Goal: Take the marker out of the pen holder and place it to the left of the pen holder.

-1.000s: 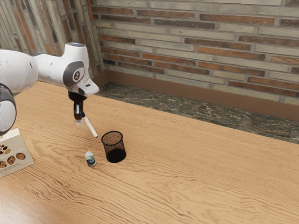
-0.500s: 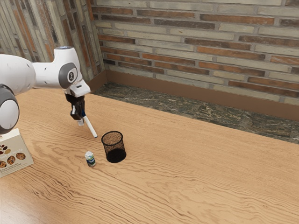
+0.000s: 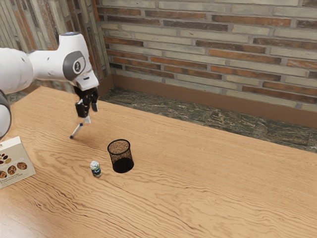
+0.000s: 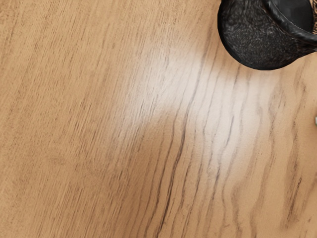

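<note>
Marker (image 3: 76, 131) is out of mesh pen holder (image 3: 121, 155), tilted below my gripper (image 3: 91, 114); fingers stand apart, seemingly gripping nothing. Settling and left-side placement remain unconfirmed.

Here's the arm (image 3: 49, 64), smooth white and rounded, a dark grey joint cover (image 3: 68, 68) sporting its pale round marking (image 3: 78, 65)! And below, an angular black gripper (image 3: 87, 118)!

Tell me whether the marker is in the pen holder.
No, the marker is outside the pen holder, with wooden table showing between them.
</note>
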